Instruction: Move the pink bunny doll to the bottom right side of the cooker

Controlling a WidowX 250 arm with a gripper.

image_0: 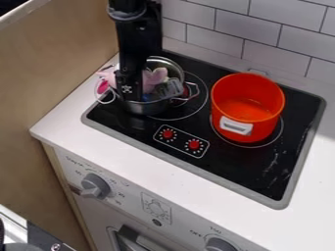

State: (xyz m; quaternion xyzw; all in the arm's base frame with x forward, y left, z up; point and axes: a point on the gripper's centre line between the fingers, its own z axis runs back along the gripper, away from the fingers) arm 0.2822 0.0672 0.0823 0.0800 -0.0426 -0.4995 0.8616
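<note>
My gripper (129,81) hangs down over the silver pot (145,108) at the back left of the black cooker (239,166). Pink parts of the bunny doll (154,78) show in the pot on both sides of the gripper, which hides the doll's middle. How the doll lies below the rim is hidden. The bottom right part of the cooker has a bare black surface with some pale marks.
An orange-red pot (247,109) with a white handle stands on the right burner. Between the pots and the front edge is a panel with two red knobs (181,140). A white tiled wall (262,29) runs behind, and a wooden panel (49,73) stands at the left.
</note>
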